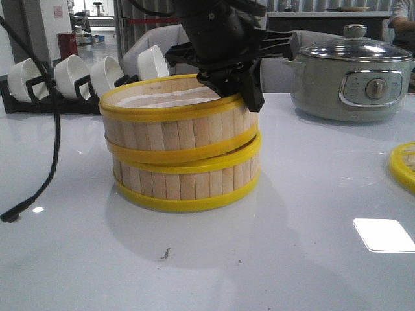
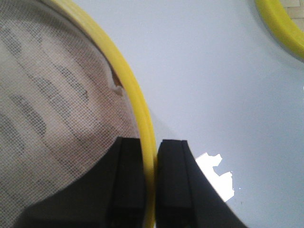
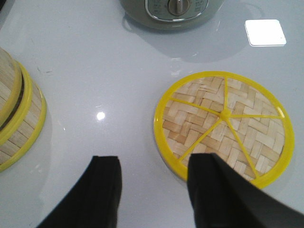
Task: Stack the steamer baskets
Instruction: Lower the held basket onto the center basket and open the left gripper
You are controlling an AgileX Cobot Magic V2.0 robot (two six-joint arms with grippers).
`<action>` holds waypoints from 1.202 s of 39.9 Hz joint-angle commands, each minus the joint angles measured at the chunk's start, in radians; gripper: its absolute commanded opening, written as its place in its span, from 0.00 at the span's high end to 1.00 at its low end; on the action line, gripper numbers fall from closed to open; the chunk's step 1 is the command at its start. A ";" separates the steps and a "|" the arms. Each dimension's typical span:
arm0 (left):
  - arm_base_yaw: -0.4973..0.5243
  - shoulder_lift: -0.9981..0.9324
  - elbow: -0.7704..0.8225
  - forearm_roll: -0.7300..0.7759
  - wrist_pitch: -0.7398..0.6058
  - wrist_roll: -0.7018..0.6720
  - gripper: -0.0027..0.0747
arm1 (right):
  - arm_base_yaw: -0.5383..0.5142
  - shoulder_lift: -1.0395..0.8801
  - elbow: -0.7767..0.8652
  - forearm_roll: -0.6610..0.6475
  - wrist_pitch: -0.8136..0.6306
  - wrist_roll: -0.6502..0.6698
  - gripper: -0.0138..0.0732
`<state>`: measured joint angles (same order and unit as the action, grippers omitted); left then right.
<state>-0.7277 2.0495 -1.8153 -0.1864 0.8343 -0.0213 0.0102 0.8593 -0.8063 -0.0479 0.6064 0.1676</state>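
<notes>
Two round, shallow steamer baskets with pale wood-slat walls and yellow plastic rims stood stacked near the middle of the glossy white table (image 1: 272, 259). The upper basket (image 1: 175, 126) sat slightly askew on the lower basket (image 1: 185, 181), tipped up toward three o'clock. The left gripper (image 1: 249, 97) was clamped on the upper basket's yellow rim at about three o'clock, one finger (image 2: 126, 180) inside over the white mesh liner (image 2: 47, 118), the other outside. The right gripper (image 3: 152, 190) hung with its fingers apart and holding nothing, just short of the round woven-bamboo lid with yellow rim and spokes (image 3: 223, 126), which lay flat on the table at three o'clock from the stack. A grey electric pot with a glass lid (image 1: 353, 74) stood at one o'clock, white ceramic bowls in a black rack (image 1: 78, 78) at ten o'clock.

The baskets looked light and stiff, though the plastic rims seemed slick, so a pinch across the rim and wall was probably the safest hold. The lid appeared thin and light; its raised rim edge was likely the only place to take it.
</notes>
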 commanded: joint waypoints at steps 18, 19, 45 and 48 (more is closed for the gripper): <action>-0.057 -0.069 -0.034 -0.065 -0.080 0.002 0.85 | -0.002 -0.004 -0.032 -0.006 -0.075 -0.005 0.35; -0.057 -0.069 -0.034 -0.065 -0.080 0.002 0.85 | -0.002 -0.004 -0.032 -0.006 -0.075 -0.005 0.35; -0.057 -0.069 -0.034 -0.005 -0.074 0.002 0.48 | -0.002 -0.004 -0.032 -0.006 -0.075 -0.005 0.35; -0.057 -0.069 -0.034 0.012 -0.074 0.000 0.44 | -0.002 -0.004 -0.032 -0.006 -0.075 -0.005 0.35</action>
<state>-0.7685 2.0514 -1.8135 -0.1549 0.8289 -0.0219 0.0102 0.8593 -0.8063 -0.0479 0.6064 0.1676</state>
